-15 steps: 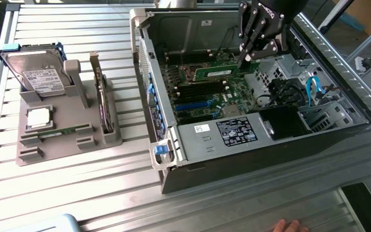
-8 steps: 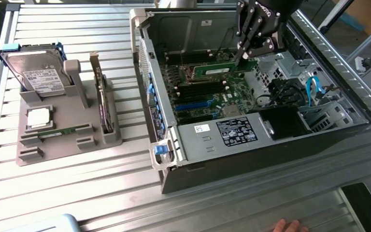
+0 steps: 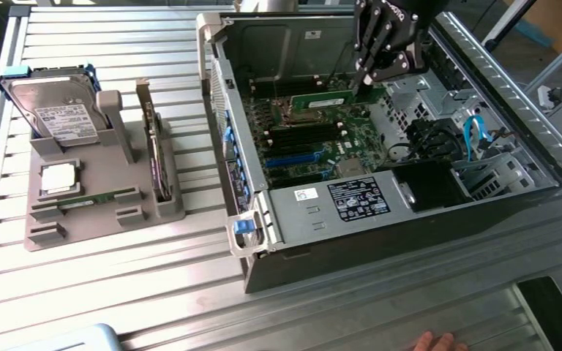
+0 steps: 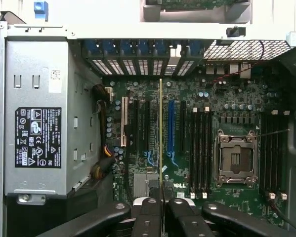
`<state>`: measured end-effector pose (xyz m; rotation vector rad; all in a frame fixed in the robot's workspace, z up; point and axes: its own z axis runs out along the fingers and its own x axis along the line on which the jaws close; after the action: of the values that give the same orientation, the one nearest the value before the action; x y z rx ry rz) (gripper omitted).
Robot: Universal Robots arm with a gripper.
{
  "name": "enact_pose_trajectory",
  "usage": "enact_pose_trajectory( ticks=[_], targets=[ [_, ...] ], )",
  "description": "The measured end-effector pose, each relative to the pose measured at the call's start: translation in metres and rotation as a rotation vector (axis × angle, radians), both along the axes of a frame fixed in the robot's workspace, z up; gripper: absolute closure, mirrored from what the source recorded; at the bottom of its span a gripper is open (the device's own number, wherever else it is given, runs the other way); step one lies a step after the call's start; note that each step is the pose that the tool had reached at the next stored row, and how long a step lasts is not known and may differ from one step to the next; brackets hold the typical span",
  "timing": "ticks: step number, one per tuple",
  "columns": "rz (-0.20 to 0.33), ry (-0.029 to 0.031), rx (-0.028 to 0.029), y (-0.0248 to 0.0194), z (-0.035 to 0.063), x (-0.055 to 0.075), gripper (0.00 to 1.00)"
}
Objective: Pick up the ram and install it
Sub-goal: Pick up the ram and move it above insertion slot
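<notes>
The ram (image 3: 320, 98) is a thin green stick held by one end in my gripper (image 3: 357, 91), hanging above the motherboard (image 3: 310, 146) inside the open computer case (image 3: 261, 241). My wrist view catches the ram (image 4: 161, 133) edge-on, as a narrow line running away from the gripper (image 4: 162, 203), whose black fingers (image 4: 147, 212) are shut on its near end. Beside it lie the black memory slots (image 4: 201, 150) and the CPU socket (image 4: 235, 158). I cannot tell how high the ram sits over the board.
A grey holder tray (image 3: 66, 219) at the exterior view's left carries a hard drive (image 3: 56, 110), an upright card (image 3: 154, 157) and another green stick (image 3: 100, 199). The power supply (image 3: 350, 201) fills the case's near side. A person's hand (image 3: 437, 341) rests at the table's front edge.
</notes>
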<state>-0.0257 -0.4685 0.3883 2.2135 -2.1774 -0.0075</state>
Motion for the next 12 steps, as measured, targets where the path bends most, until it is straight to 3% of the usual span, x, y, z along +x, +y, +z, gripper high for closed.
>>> enact_pose_trajectory(
  ticks=[12],
  targets=[
    [0.000, 0.0000, 0.0002, 0.0118, -0.0043, 0.000, 0.88]
  ],
)
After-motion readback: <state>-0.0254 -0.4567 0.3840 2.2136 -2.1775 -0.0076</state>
